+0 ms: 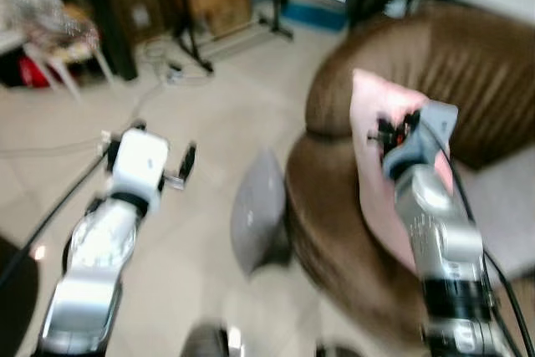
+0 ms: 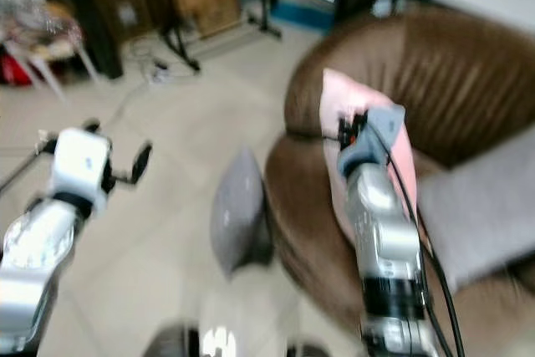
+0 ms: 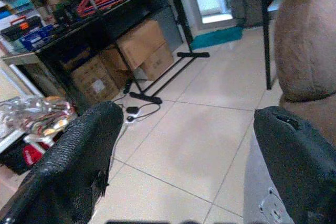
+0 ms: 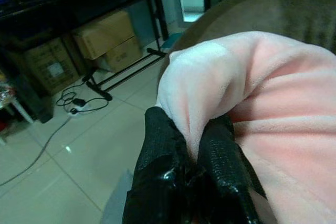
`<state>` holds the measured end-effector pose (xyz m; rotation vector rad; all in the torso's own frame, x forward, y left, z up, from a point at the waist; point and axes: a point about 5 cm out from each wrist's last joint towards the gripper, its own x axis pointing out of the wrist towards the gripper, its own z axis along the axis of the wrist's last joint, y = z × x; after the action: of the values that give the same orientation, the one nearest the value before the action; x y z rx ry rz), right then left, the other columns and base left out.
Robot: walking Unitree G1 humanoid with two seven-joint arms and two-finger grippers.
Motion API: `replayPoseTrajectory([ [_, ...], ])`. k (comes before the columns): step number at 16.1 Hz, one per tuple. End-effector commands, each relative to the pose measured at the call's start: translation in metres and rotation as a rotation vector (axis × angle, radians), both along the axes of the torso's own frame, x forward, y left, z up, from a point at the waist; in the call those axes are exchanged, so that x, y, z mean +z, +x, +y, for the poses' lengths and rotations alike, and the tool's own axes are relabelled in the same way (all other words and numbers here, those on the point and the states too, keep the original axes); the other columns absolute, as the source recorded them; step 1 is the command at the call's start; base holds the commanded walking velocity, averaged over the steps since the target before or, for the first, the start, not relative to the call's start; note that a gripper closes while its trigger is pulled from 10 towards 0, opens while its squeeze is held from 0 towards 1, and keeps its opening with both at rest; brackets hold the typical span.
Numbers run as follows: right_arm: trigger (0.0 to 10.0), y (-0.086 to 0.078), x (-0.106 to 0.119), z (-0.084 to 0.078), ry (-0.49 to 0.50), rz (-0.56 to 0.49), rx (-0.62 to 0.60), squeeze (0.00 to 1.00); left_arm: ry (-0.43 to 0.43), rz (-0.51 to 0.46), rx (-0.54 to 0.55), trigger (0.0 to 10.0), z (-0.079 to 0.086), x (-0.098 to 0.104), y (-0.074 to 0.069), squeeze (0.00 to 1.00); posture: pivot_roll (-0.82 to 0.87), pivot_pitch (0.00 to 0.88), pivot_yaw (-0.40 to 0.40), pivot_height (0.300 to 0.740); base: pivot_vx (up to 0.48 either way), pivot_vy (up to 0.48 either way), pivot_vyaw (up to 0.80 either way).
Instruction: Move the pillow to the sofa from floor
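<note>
Gripping the pink pillow point(image 4: 273, 103) by a pinched fold, right hand point(image 4: 191, 145) holds it over the brown sofa point(image 1: 468, 73) at 2 o'clock. Best carry it deeper over the seat before letting go. Left hand point(image 3: 184, 145) is spread, empty, above the floor point(image 1: 192, 131).
</note>
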<state>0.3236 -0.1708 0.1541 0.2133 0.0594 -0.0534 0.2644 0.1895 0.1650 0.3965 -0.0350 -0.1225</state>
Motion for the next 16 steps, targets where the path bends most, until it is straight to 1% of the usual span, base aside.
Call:
replayPoseTrajectory([
  [1,10.0,-0.003,0.007,-0.001,-0.009,-0.027,-0.007,0.00,0.003,0.008,-0.011,10.0,-0.003,-0.003,0.001,0.00,-0.04,0.000,-0.003,0.737,0.000,0.000,0.00],
  [3,10.0,-0.005,0.005,-0.006,-0.033,-0.015,-0.020,0.00,-0.004,0.009,-0.016,10.0,-0.008,-0.005,0.001,0.00,-0.03,0.000,-0.016,0.740,0.000,0.000,0.00],
  [5,10.0,-0.004,0.005,-0.006,-0.036,-0.013,-0.013,0.00,-0.003,0.008,-0.012,10.0,-0.007,-0.005,0.000,0.00,-0.02,0.000,-0.023,0.740,0.000,0.000,0.00],
  [6,10.0,-0.002,0.007,-0.003,-0.016,-0.017,0.001,0.00,-0.003,0.005,-0.001,10.0,-0.004,-0.004,0.000,0.00,-0.02,0.000,-0.028,0.740,0.000,0.000,-0.80],
  [8,10.0,-0.002,0.007,-0.001,-0.011,-0.018,0.014,0.00,-0.002,0.002,0.007,10.0,-0.003,-0.004,-0.001,0.00,-0.02,0.000,-0.032,0.740,0.000,0.000,-0.80],
  [14,10.0,-0.003,0.004,0.003,-0.015,-0.007,0.033,0.00,-0.017,-0.013,0.026,10.0,-0.001,-0.002,-0.001,0.00,-0.01,0.000,-0.035,0.740,0.000,0.000,-0.80],
  [15,10.0,-0.003,0.006,0.006,-0.028,-0.018,0.062,0.00,-0.016,-0.018,0.031,10.0,0.000,-0.002,-0.001,0.00,-0.01,0.000,-0.035,0.740,0.000,0.000,-0.80],
  [16,10.0,-0.003,0.006,0.012,-0.042,-0.023,0.113,0.00,-0.021,-0.024,0.034,10.0,0.001,-0.001,-0.001,0.00,-0.01,0.000,-0.035,0.740,0.000,0.000,0.00],
])
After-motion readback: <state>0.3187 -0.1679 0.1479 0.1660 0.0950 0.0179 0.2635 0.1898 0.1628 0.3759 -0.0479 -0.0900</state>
